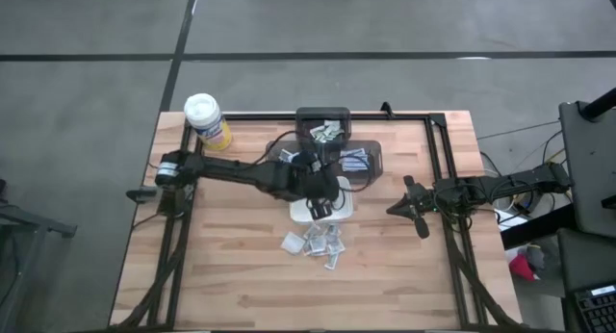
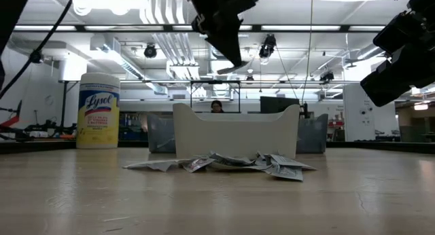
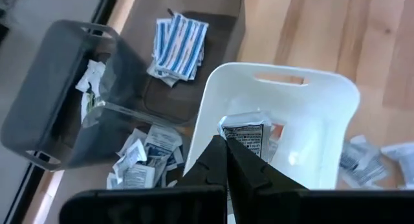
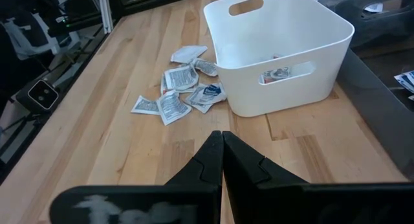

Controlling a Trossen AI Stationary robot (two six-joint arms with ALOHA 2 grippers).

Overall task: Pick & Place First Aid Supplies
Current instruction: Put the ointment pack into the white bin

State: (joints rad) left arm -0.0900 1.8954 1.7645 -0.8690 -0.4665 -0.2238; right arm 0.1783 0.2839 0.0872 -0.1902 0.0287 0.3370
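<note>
Progress looks early: one packet pinched in the closed left gripper over the white dish, few inside. Loose packets wait at the dish's 6 o'clock; right gripper shut, empty.

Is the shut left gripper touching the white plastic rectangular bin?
Apart. The low view shows the left gripper hanging above the white plastic bin, with open background between them.

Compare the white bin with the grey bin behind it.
The white bin is opaque; the grey bin is see-through. The white bin stands beside the loose packets on the table; the grey bin sits farther back, near the table's edge. Both hold packets and have cut-out handles.
</note>
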